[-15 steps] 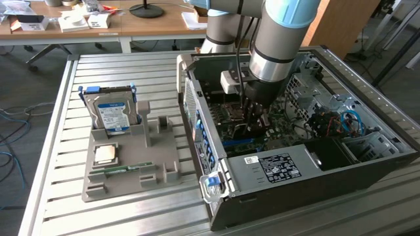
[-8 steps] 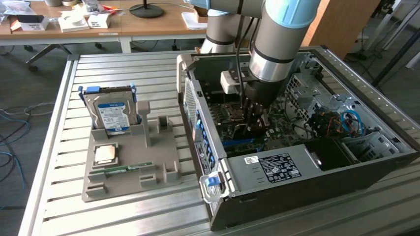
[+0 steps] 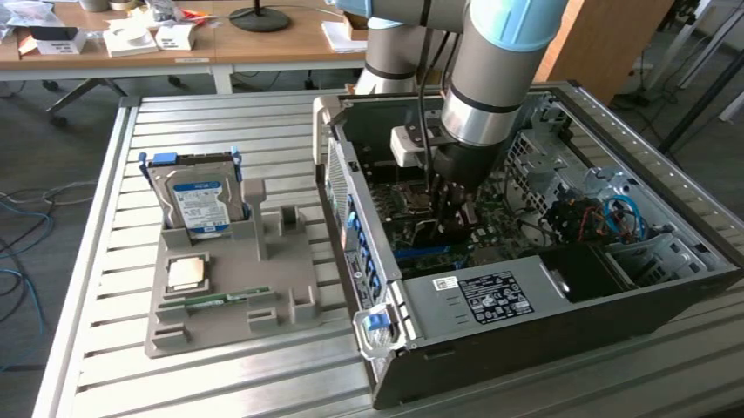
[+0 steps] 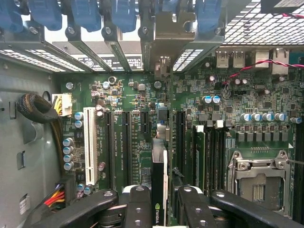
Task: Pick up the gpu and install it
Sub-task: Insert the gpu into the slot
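Observation:
My gripper reaches down into the open computer case, over the green motherboard. In the wrist view its black fingers are shut on the gpu, seen edge-on as a thin dark card with a green logo. The card stands upright along a long expansion slot, between the black slots and the memory slots. Its pale metal bracket sits at the rear slot openings under the blue latches. How deep the card sits in the slot is hidden.
On the slatted table, a grey fixture tray holds a hard drive, a processor and a memory stick. Inside the case are the power supply, the processor socket and a sleeved cable bundle.

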Tool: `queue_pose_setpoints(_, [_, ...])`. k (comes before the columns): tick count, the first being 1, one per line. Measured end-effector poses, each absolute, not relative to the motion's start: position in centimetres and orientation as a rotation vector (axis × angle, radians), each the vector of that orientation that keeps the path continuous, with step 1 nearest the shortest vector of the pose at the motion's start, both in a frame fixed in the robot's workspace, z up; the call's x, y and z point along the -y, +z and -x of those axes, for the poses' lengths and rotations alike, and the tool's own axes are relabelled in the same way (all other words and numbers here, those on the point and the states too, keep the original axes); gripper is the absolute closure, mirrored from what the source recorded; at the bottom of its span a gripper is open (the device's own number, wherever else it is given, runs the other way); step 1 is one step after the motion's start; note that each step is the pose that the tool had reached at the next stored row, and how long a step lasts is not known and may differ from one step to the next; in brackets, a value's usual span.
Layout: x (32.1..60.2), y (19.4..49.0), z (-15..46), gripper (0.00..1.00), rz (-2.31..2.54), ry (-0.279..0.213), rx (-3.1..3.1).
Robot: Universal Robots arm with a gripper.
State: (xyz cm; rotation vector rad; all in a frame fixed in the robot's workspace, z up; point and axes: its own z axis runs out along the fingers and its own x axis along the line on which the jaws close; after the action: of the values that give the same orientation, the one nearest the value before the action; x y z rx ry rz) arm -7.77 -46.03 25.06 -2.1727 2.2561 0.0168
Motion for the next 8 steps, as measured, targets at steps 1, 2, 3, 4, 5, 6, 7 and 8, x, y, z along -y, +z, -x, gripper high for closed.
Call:
queue_pose_setpoints(1, [46.03, 25.05, 7.77, 0.74, 2.173, 0.017, -2.256])
queue_pose_setpoints(2, [46.02, 25.05, 7.78, 0.74, 2.172, 0.017, -2.256])
queue_pose_setpoints(3, [46.02, 25.06, 7.78, 0.74, 2.172, 0.017, -2.256])
queue_pose_setpoints(4, [46.02, 25.11, 7.78, 0.74, 2.172, 0.017, -2.256])
queue_pose_setpoints(5, [46.02, 25.19, 7.78, 0.74, 2.172, 0.017, -2.256])
queue_pose_setpoints(6, [46.02, 25.29, 7.79, 0.74, 2.172, 0.017, -2.256])
queue_pose_setpoints(7, [46.02, 25.39, 7.79, 0.74, 2.172, 0.017, -2.256])
queue_pose_setpoints(8, [46.02, 25.49, 7.79, 0.74, 2.172, 0.017, -2.256])
